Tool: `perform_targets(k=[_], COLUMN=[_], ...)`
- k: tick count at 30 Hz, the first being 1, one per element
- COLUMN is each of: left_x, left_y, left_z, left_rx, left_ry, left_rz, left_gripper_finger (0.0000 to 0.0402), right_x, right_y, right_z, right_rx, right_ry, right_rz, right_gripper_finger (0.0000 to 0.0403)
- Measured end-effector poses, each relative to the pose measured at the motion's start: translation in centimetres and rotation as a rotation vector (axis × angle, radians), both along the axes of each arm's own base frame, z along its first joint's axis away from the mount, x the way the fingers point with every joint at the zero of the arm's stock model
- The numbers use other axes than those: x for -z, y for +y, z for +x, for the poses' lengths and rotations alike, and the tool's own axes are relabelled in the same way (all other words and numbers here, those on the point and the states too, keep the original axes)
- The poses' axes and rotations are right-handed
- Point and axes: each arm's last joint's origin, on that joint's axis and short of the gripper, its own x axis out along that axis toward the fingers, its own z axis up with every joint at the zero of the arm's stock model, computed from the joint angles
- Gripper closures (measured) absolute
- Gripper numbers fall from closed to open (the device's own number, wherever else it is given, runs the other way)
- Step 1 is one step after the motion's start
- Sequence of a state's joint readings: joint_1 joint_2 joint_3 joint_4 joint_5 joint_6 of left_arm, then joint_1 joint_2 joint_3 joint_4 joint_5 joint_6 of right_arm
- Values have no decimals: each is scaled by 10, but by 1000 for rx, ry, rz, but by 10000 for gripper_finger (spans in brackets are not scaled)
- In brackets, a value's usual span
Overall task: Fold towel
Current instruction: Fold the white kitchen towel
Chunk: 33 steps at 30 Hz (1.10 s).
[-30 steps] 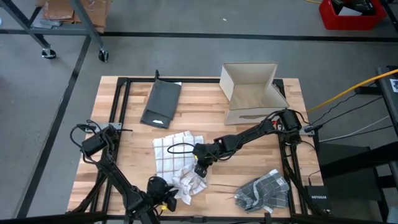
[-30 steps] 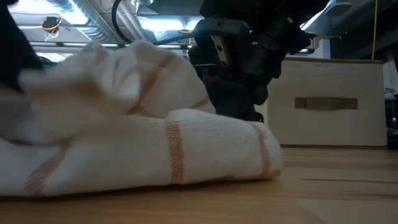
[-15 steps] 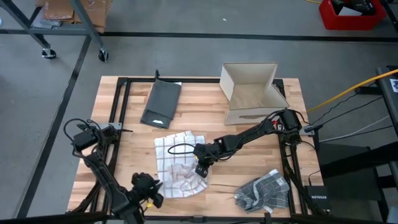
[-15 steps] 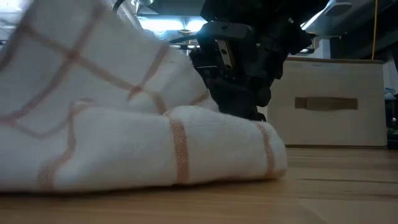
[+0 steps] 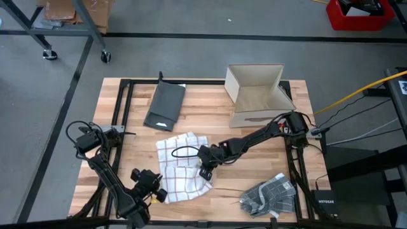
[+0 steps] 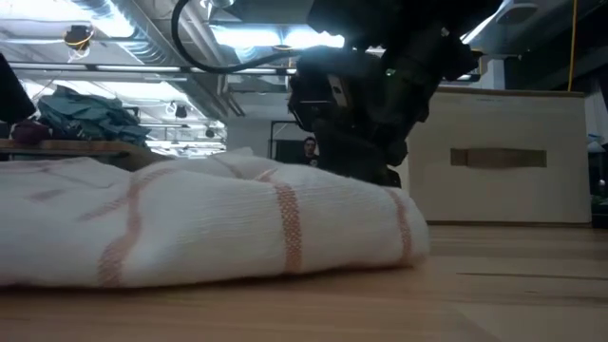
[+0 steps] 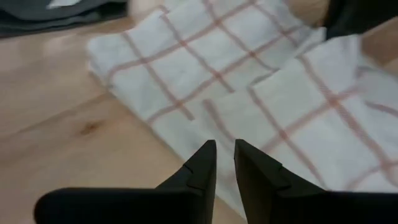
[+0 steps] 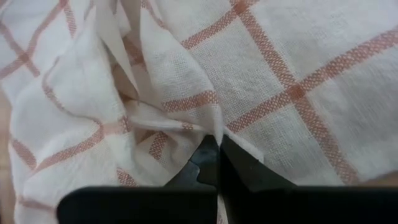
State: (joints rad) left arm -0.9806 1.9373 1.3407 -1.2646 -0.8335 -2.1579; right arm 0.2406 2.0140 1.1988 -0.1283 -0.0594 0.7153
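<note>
One towel (image 5: 181,166) — long axis front-to-back, right claw (image 5: 204,170) pinching it (left claw (image 7: 224,163) narrowly parted).

The left gripper (image 7: 224,163) hangs low near the table's front edge, fingers (image 7: 200,167) nearly together with a narrow gap, holding nothing. The right arm reaches across toward centre, its gripper (image 8: 217,163) pinched fully closed on fabric.
</note>
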Motion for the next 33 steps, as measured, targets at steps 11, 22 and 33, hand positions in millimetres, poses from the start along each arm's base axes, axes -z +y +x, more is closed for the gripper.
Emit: perform_targets(k=[11, 22, 33], left_x=[1, -3, -4], left_y=[-5, 0, 13], left_z=[4, 5, 21], left_rx=[48, 92, 141], left_ry=[-48, -100, -24], left_rz=[-7, 115, 251], left_gripper_finger=[373, 371, 371], right_x=[-32, -53, -44], right_y=[-16, -22, -22], right_z=[0, -2, -2], right_rx=[0, 34, 24], right_ry=[-128, -207, -175], right_rz=[-197, -416, -455], right_gripper_finger=[398, 398, 277])
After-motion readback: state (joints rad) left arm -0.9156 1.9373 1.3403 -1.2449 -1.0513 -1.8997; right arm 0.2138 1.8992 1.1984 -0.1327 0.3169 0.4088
